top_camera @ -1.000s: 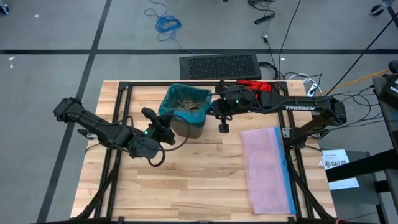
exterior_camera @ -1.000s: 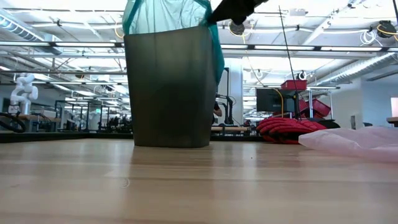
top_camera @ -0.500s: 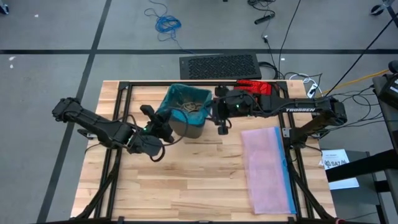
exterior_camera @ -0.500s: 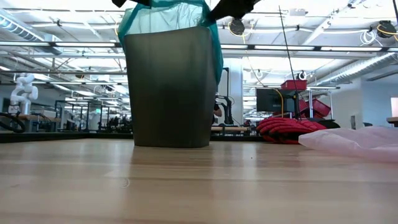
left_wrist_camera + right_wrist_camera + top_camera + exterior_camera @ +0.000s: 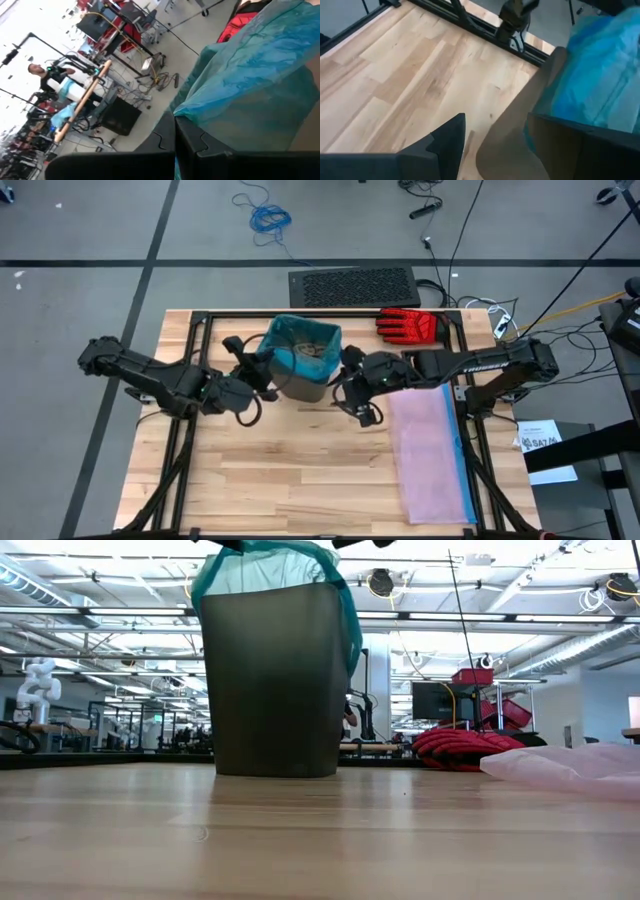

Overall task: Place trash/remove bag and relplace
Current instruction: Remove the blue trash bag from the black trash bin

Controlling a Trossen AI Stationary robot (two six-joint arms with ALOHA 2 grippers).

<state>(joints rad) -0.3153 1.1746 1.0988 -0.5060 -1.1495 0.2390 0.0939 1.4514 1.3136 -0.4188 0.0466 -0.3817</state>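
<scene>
Left gripper (image 5: 252,367): clamped on the rim of the thin translucent teal plastic bin liner (image 5: 303,346), at the bin's left side. Right gripper (image 5: 352,398): half open, empty, just right of the dark grey bin (image 5: 270,680) on the wooden surface (image 5: 300,470); liner lies leftward, nearer the left arm.

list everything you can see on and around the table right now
grey plastic bin: one, dark grey, far middle of table
translucent teal bin liner: one, teal, lining the bin, rim folded over its edge
crumpled paper trash: a few brown wads, inside the liner
red-and-black glove: one, far edge, right of bin
pale pink translucent bag: one, blue edge, flat on table's right side
black floor mat: one, beyond table
blue cable: one coil, on floor
left gripper: shut on the liner's left rim
right gripper: open, right of bin, above table
</scene>
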